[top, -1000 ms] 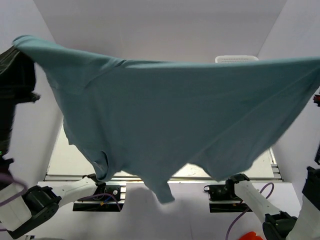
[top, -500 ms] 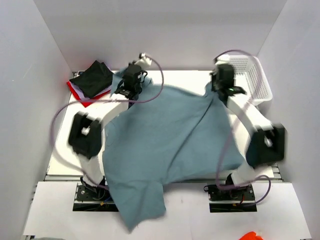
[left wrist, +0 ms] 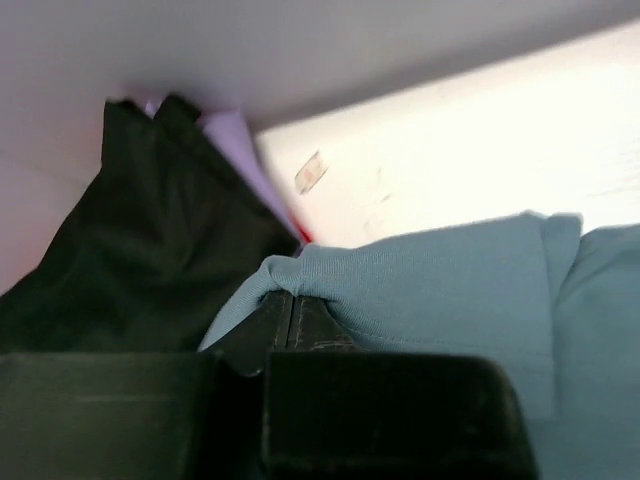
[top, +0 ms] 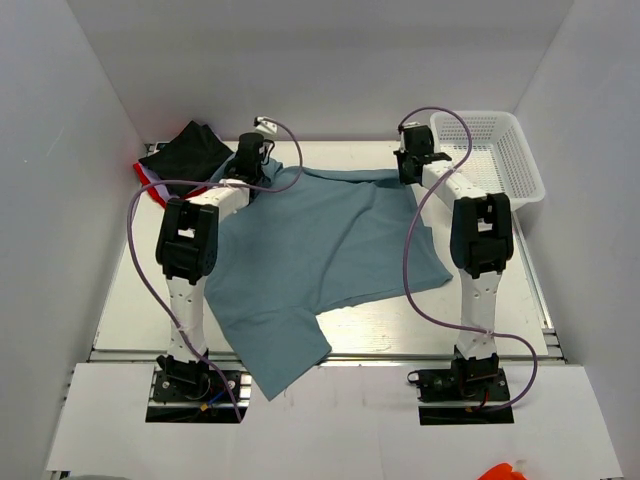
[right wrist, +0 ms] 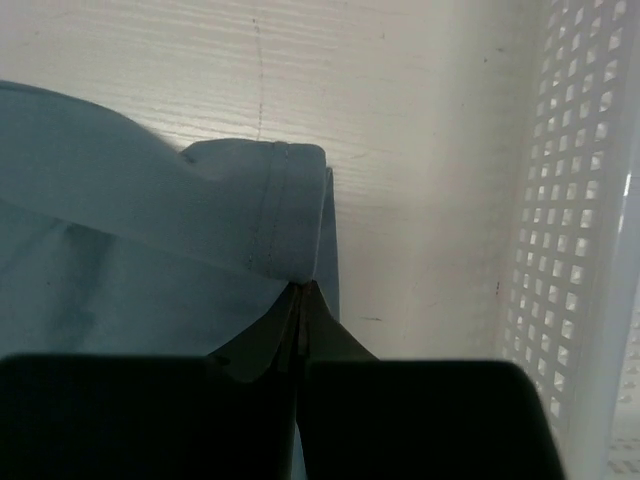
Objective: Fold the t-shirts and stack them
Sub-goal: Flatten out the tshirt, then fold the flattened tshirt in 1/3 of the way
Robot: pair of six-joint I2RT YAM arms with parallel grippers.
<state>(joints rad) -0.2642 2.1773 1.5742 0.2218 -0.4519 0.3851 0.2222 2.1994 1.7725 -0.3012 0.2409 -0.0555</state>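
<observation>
Two grips pinched tight: left gripper [left wrist: 290, 302] and right gripper [right wrist: 302, 292] each clamp a far corner of teal t-shirt [top: 330, 250]; it lies spread on table [top: 130, 300]; near flap overhangs front edge; a crooked release may bunch it.

**Top view.** My left arm [top: 188, 240] and my right arm [top: 480, 235] lie over the blue-teal shirt [top: 330, 250], hiding its left border and far right corner. The black shirt [top: 185, 150] covers the red shirt [top: 141, 168] except for a sliver. An orange object [top: 503, 470] is cut off by the bottom edge, so I cannot identify it.

**Left wrist view.** The tips of my left pincer [left wrist: 292, 305] are buried under a fold of the blue-teal shirt. The black shirt is blurred and runs off the left edge. The lavender shirt [left wrist: 235, 145] is only a blurred pale strip.

**Right wrist view.** My right pincer [right wrist: 300, 295] pinches the hem, which hides its tips. The basket [right wrist: 590, 250] is cut off at the right edge.
</observation>
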